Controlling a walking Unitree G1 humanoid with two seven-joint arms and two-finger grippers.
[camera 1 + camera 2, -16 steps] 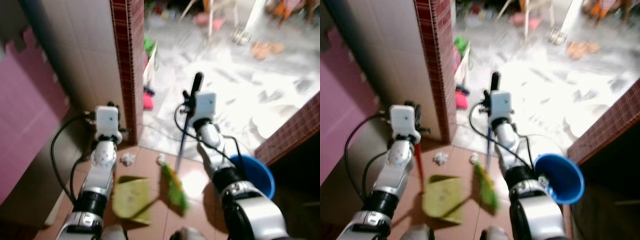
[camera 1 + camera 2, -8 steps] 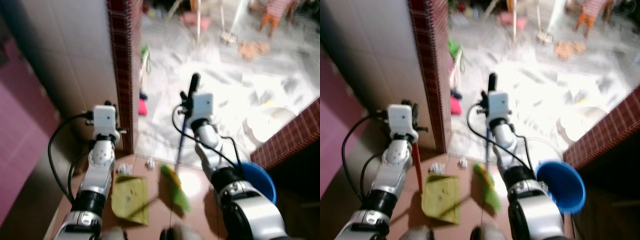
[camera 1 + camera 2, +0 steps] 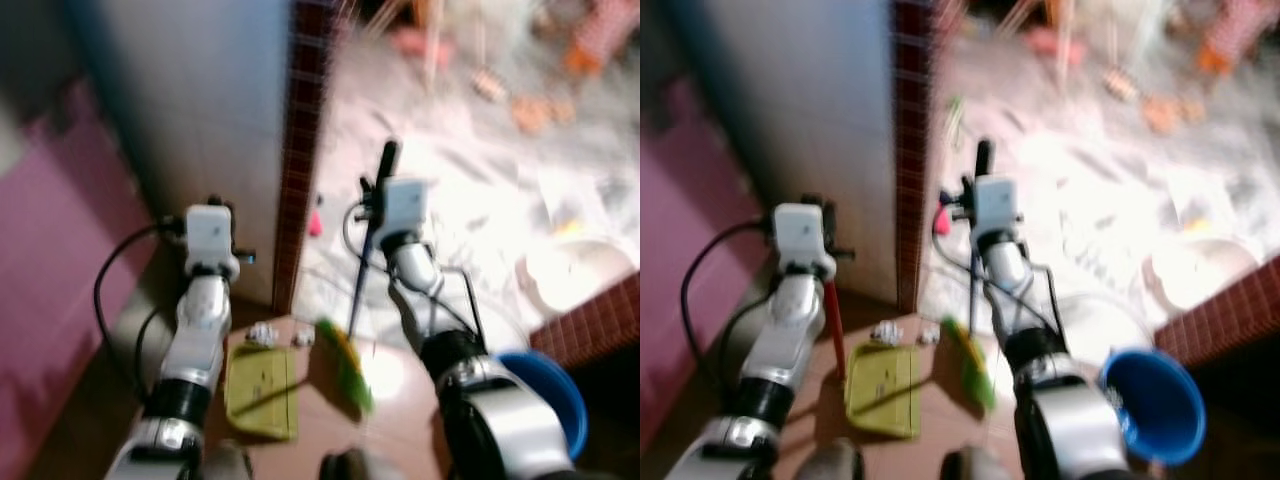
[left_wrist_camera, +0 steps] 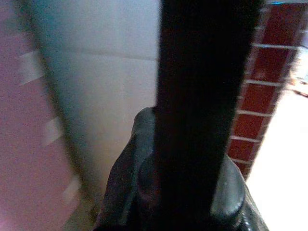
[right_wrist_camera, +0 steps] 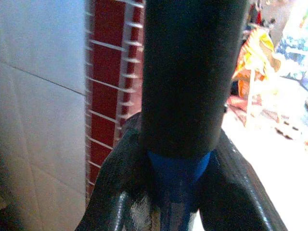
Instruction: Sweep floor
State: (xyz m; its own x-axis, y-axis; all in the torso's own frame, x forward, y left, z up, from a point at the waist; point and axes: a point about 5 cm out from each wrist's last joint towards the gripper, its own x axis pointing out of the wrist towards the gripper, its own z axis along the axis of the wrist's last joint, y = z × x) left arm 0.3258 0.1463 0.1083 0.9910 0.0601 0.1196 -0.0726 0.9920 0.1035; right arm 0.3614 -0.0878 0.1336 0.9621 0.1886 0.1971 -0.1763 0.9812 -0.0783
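Two tools are held upright over a brown tiled floor (image 3: 790, 440). Right gripper (image 3: 378, 195) pinches the thin blue handle of a broom (image 3: 345, 360), its green bristle head resting on the tiles beside a flat yellow-green dustpan (image 3: 882, 390). Left gripper (image 3: 820, 232) closes around the dustpan's red handle (image 3: 834, 325). Both tools look like light, stiff plastic; the bristles should flex. Gripping high on the smooth handles gives reach but may let them twist. Small crumpled white paper scraps (image 3: 883, 330) lie just beyond the dustpan, near a dark red brick pillar (image 3: 912, 120). One round blue bucket (image 3: 1152, 405) sits to the right.
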